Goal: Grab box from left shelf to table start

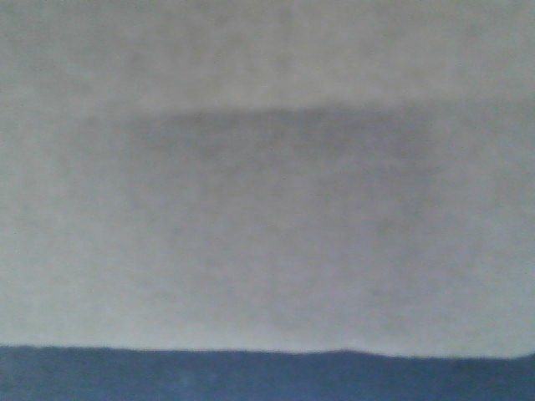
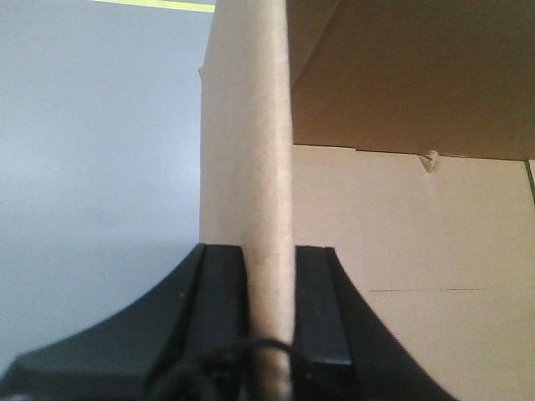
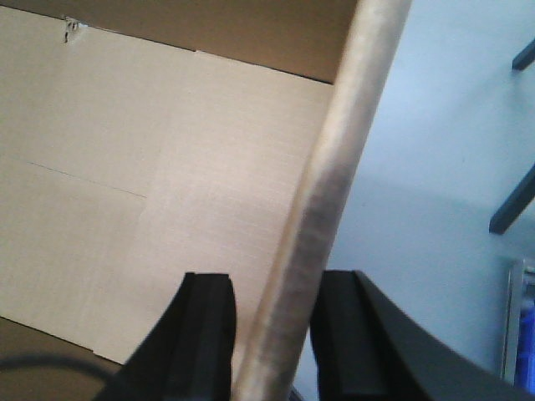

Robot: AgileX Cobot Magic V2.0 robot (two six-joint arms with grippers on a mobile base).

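Note:
The box [image 2: 401, 217] is plain brown corrugated cardboard, open, and I look into it from both wrists. My left gripper [image 2: 268, 251] is shut on the box's upright left wall, with a black finger pressed to each side of its edge. In the right wrist view the box's inside floor [image 3: 125, 150] fills most of the left half. My right gripper [image 3: 274, 280] straddles the slanting right wall edge and is shut on it. A smooth pale grey surface [image 2: 92, 167] lies beyond the box; I cannot tell whether it is the table. The front view is a pale blur.
A yellow line [image 2: 159, 4] crosses the pale surface at the top of the left wrist view. Two dark slanted bars [image 3: 512, 200] stand at the right. A strip of silver rack with blue behind it [image 3: 520, 326], perhaps the shelf, shows at the right edge.

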